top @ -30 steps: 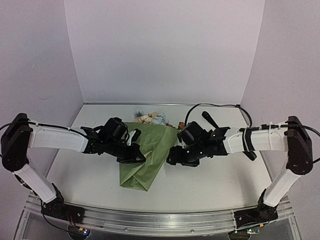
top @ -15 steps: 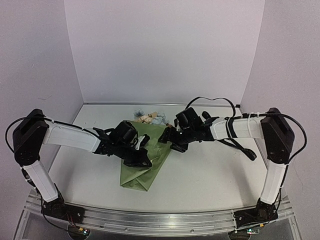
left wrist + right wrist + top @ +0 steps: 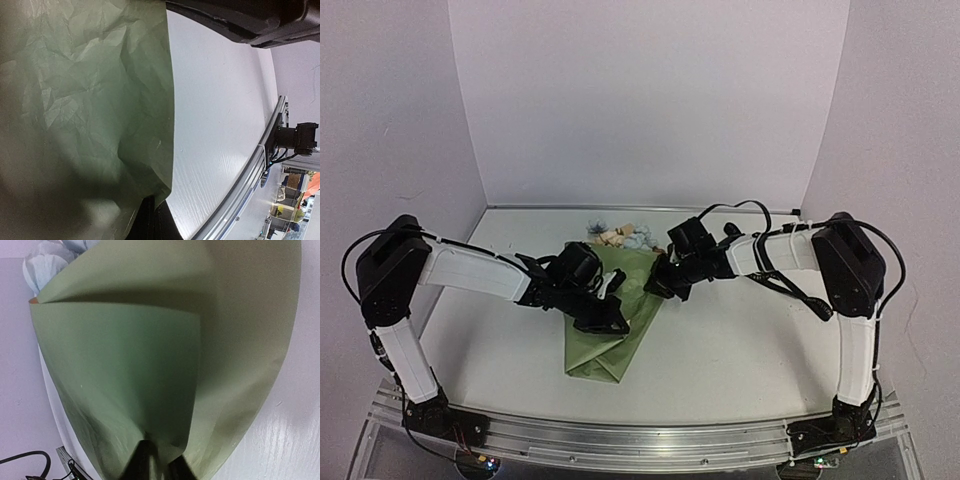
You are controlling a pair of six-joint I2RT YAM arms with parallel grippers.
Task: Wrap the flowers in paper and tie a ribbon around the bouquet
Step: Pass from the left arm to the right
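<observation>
1. Count: two grippers, two arms, one sheet of paper (image 3: 605, 350), and one bunch of flowers (image 3: 620, 237).
2. The left gripper (image 3: 608, 318) is closed, pinching the paper near the middle of the sheet. In its wrist view the crinkled olive sheet runs right down into the dark fingertips (image 3: 150, 220).
3. The right gripper (image 3: 655, 287) is also closed, clamped on the paper's right edge. In its wrist view the folded sheet narrows into the fingertips (image 3: 150, 460).
4. The left arm (image 3: 470, 272) reaches from its raised shoulder low across to the centre, forearm nearly level.
5. The right arm (image 3: 790, 250) stretches leftward from a high elbow, wrist dipped toward the sheet, with a black cable (image 3: 760, 207) looping above it.
6. The paper lies on the counter (image 3: 750, 340) between the arms, olive side up and folded to a point toward the near edge.
7. The flowers lie at the paper's far end, with pale blue and cream heads sticking out past it.
8. The counter is white, edged by a metal rail (image 3: 620, 440) at the near side, with plain pale walls (image 3: 650, 100) on three sides.
</observation>
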